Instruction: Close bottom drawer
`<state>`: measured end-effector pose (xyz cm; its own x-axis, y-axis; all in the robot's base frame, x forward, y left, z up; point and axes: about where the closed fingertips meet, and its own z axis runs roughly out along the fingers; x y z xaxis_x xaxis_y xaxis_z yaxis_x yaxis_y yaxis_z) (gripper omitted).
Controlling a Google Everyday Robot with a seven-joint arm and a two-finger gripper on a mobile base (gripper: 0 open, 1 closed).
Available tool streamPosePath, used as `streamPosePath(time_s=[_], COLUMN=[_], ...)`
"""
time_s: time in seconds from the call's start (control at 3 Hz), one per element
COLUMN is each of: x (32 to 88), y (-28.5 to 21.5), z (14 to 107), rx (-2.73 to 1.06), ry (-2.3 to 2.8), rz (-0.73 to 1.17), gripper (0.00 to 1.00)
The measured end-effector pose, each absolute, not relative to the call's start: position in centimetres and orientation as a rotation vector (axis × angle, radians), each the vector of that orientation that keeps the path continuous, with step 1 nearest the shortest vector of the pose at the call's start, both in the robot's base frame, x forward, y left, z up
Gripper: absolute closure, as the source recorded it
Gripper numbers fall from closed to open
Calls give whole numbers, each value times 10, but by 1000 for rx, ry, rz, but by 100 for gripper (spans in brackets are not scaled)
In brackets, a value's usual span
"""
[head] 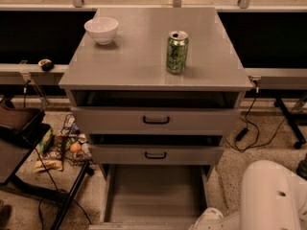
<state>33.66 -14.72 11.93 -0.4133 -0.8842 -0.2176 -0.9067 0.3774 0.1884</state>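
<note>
You have the bottom drawer [153, 193] pulled out beneath the tabletop's [139, 61] front edge. The arm [268, 195] sits below its front-right corner. The gripper is out of view, so its state cannot be told.

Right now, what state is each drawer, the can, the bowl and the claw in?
bottom drawer: open, pulled far out.
middle drawer: slightly out.
top drawer: slightly out.
can: upright on the cabinet top.
bowl: upright.
claw: not in view; only the white arm shows, lower right.
</note>
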Motion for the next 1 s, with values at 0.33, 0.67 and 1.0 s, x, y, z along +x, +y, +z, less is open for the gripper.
streamPosePath(time_s=[0.33,0.67,1.0], x=[355,371,393], y=[-154,-160,-153], z=[129,142,162], rx=[-1599,-1601,-1444], ry=[2550,2508,2489], rz=[356,265,194], gripper=[100,100,100])
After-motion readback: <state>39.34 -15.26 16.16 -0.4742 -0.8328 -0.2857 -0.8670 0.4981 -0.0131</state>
